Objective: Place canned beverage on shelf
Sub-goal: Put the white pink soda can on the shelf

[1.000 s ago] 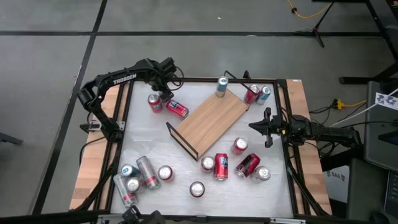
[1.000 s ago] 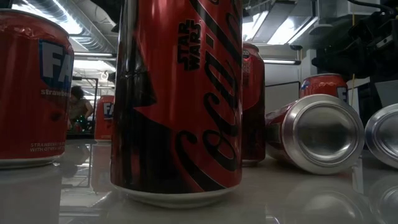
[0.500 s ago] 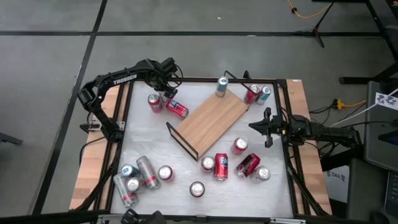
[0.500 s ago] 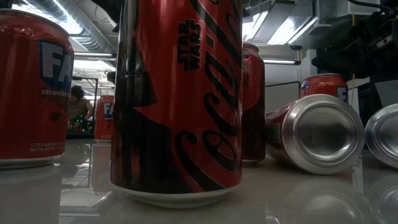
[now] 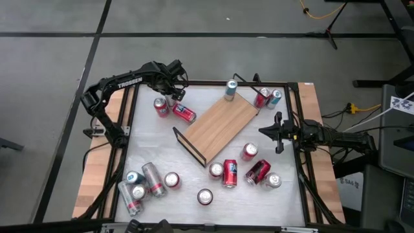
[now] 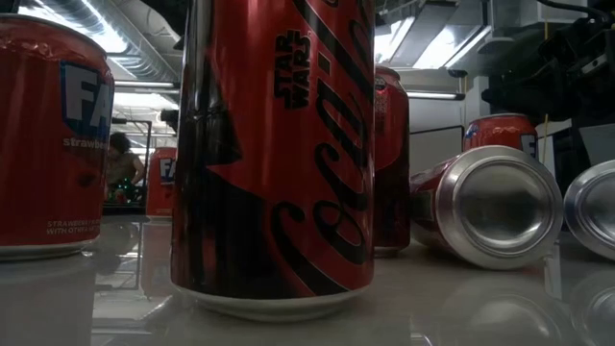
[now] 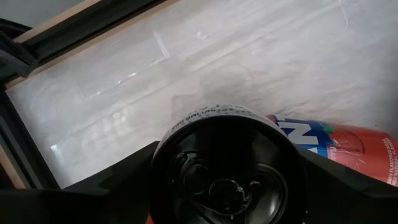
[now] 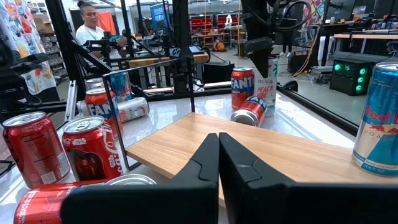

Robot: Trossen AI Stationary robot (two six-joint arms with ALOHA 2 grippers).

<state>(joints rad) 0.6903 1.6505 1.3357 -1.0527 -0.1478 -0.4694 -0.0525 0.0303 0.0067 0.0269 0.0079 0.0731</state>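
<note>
White tabletop (image 5: 162, 155), cans scattered around shelf (image 5: 223, 122). My left tool (image 5: 176, 96) is closing around a tall can (image 7: 227, 165), jaws wide, near the far-left corner. Light, rigid, slick aluminium: grip mid-body. Right tool (image 8: 217, 152) closed, idle.

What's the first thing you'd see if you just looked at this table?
Cans are scattered everywhere: a cluster of them at the table's near left corner, more near the right. In the middle sits the slanted wooden shelf, with only a tall blue can at its far corner. The left claw is around the upright tall can beside the fallen red can at the far left.
</note>
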